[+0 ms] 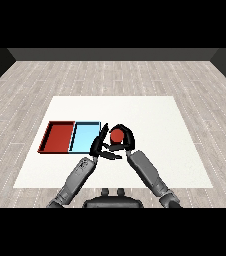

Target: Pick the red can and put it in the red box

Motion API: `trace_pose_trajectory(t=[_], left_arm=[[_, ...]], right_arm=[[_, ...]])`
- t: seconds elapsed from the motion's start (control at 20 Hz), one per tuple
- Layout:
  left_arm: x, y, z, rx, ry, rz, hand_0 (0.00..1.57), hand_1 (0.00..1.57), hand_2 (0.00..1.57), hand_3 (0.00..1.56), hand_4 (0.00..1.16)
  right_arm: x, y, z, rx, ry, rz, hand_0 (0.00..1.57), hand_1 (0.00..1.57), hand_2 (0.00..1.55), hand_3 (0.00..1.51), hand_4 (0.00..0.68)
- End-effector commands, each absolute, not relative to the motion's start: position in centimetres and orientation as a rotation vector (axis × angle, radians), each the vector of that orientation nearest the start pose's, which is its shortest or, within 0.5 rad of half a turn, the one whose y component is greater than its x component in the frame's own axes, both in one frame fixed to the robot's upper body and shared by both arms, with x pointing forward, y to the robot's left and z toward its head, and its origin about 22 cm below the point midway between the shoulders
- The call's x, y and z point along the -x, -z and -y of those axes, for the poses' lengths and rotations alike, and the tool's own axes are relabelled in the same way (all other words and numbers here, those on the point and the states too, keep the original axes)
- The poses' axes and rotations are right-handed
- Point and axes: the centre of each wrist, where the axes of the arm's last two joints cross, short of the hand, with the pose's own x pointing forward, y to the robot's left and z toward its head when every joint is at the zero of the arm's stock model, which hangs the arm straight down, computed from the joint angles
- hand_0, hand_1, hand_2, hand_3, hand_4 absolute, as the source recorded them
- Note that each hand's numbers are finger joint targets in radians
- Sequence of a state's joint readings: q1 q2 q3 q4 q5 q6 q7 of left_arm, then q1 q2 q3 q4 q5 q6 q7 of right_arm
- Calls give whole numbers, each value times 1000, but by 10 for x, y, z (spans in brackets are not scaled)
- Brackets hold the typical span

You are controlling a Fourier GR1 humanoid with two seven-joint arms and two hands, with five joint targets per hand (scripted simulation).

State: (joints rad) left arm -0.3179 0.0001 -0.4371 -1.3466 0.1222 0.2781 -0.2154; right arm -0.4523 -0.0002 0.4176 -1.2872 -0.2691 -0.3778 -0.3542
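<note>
Right hand curled round the red can, just right of the blue tray. Left hand straight-fingered, beside it. Red tray beyond the blue one: risk of clipping the left hand or stopping short over blue.

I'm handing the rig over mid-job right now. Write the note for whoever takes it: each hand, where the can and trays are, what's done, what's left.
Right hand: curled round the red can, to the right of the trays.
Left hand: fingers straight, holding nothing, at the light blue tray's right edge, close beside the can.
Red tray: leftmost, with the light blue tray between it and the can. Nothing shows in either.
Done: can grasped. Whether it is lifted off the table cannot be told.
Left: carry the can left, past the light blue tray, and set it in the red tray. The left hand stands in that path, so probably move it aside first.
</note>
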Motion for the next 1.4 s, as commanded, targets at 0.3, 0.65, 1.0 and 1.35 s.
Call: trace_pose_trajectory(t=[0.3, 0.65, 1.0, 1.35], left_arm=[[-292, -31, -69, 242, 239, 1781, 0, 0, 0, 0, 0], [-288, -32, -59, 255, 241, 1793, 0, 0, 0, 0, 0], [-265, -29, -50, 133, 208, 1812, 905, 905, 955, 682, 758], [-278, -26, -50, 102, 242, 1756, 1571, 1571, 1536, 1446, 996]], right_arm=[[-283, -33, 59, -322, -61, 1965, 1443, 1443, 1426, 1383, 609], [-282, -44, 51, -350, -55, 1967, 1447, 1447, 1447, 1397, 555], [-295, -60, 42, -368, -63, 1991, 1530, 1530, 1469, 1406, 522], [-298, -61, 50, -385, -79, 1997, 1467, 1467, 1439, 1392, 561]])
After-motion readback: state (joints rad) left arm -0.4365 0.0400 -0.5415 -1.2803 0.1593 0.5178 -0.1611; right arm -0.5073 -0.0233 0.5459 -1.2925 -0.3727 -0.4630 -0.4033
